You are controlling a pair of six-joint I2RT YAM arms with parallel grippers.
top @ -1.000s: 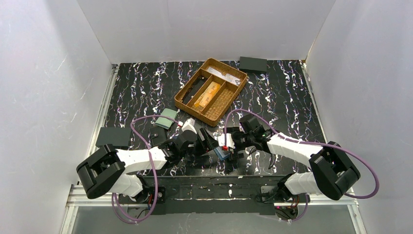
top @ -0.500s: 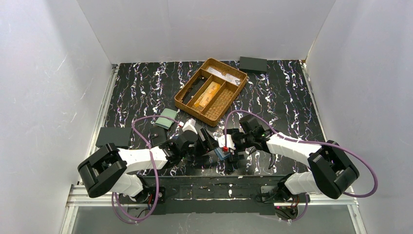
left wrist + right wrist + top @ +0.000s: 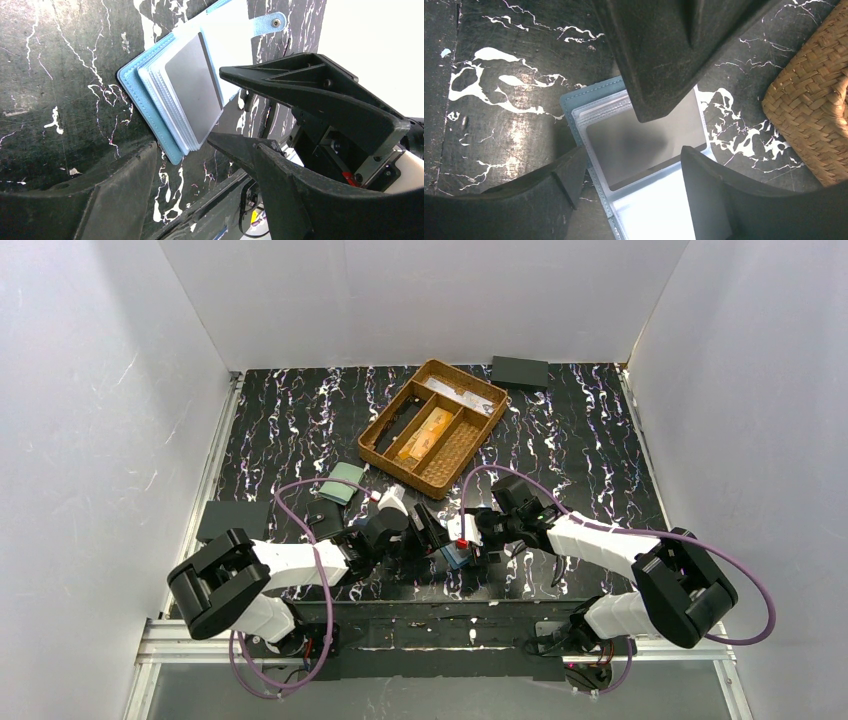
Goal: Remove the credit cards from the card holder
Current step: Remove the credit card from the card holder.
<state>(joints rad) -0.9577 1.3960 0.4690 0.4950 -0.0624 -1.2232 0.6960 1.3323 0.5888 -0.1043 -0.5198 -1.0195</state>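
The light blue card holder [image 3: 150,85] lies open on the table with its snap tab [image 3: 270,22] out. Clear sleeves cover a grey card with a dark stripe. My left gripper [image 3: 180,145] is open, its tips straddling the holder's near corner. My right gripper [image 3: 631,155] is open too, one tip at the holder's blue edge, the other by the grey card. In the top view, the left gripper [image 3: 435,540] and right gripper [image 3: 470,545] meet over the holder [image 3: 455,558]. A long orange-gold packet lies in the basket's middle compartment.
The wicker basket [image 3: 395,407] stands behind the grippers; its corner [image 3: 814,125] is close to my right gripper. A pale green wallet [image 3: 348,483] lies to the left of them. Further off lie a dark wallet [image 3: 233,520] at the left edge and a dark box [image 3: 520,372] at the back.
My right gripper's jaws have narrowed around the holder. The left arm has edged slightly to the right. The holder has not moved.
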